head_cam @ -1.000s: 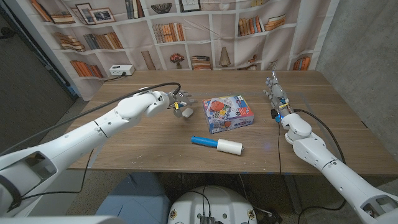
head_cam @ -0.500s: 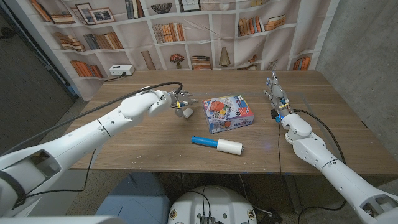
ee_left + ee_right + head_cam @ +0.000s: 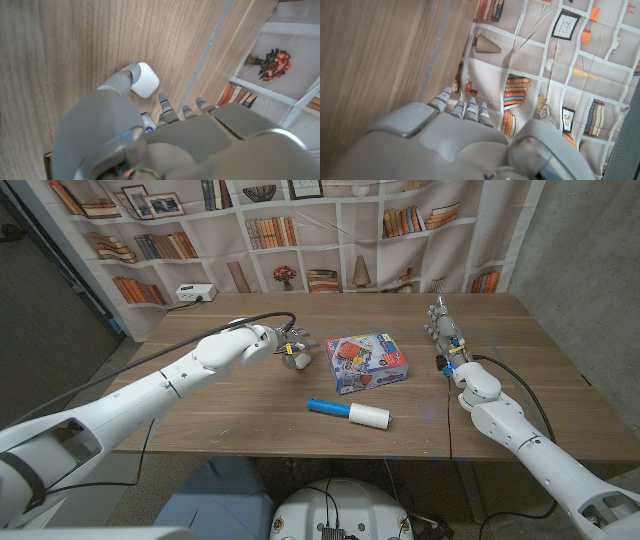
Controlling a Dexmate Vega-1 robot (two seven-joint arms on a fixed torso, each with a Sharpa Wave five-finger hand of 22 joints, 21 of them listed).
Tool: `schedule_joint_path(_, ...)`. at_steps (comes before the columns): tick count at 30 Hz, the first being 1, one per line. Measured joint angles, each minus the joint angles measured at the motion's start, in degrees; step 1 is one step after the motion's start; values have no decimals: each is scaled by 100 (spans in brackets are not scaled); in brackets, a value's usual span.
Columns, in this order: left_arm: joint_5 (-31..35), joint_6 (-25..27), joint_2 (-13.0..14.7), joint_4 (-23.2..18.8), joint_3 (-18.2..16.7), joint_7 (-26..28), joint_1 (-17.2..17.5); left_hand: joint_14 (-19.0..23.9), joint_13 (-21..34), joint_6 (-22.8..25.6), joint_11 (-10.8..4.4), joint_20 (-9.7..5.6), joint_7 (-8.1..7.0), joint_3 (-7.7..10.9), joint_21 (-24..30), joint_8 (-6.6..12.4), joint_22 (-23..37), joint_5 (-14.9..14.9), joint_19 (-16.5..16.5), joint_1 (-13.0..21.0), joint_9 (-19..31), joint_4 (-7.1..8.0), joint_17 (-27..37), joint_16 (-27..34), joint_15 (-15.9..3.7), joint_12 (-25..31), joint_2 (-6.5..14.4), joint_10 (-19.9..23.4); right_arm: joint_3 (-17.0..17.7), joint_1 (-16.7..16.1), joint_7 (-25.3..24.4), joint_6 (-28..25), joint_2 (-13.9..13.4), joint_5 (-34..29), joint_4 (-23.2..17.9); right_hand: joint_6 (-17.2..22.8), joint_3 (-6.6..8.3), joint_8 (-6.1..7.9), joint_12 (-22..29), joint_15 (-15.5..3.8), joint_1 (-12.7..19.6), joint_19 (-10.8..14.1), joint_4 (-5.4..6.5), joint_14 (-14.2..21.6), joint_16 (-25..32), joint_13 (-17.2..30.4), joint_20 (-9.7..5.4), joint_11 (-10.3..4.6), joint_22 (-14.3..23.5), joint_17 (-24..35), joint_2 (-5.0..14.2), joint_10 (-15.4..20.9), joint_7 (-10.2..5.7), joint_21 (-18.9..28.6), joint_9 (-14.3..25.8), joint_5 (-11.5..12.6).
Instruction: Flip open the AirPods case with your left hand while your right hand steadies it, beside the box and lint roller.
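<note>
The left hand (image 3: 285, 344) reaches out over the wooden table (image 3: 250, 410), and the small white rounded AirPods case (image 3: 297, 361) lies on the boards right at its fingertips. In the left wrist view the thumb tip (image 3: 125, 80) touches the side of the case (image 3: 144, 80), while the other fingers (image 3: 167, 111) stretch forward beside the case without closing on it; nothing is gripped, so the hand is released with its fingers apart. The case's lid looks closed. Just beyond the case, on the side away from the left arm, lies the colourful printed cardboard box (image 3: 367, 363), and nearer the robot than the box lies the lint roller with a blue handle and white roll (image 3: 349, 412). The right hand (image 3: 441, 326) stands well apart from the case, on the far side of the box, its fingers (image 3: 462, 107) straight and pointing away from the robot toward the bookshelf-printed backdrop (image 3: 330, 240); it holds nothing and touches neither case nor box.
</note>
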Motion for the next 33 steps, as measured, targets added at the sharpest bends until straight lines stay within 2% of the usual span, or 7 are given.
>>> schedule_joint_path(33, 65, 43, -139, 145, 137, -118, -102, 0, 1, 0, -21, 30, 0, 15, 0, 0, 0, 62, 31, -3, 0, 16, 1, 0, 0, 0, -47, 21, 13, 24, 27, 0, 0, 30, 47, -24, 49, 0, -23, 0, 30, 0, -48, 0, 0, 0, 0, 0, 0, 0, 30, 0, -23, 0, 0, 0)
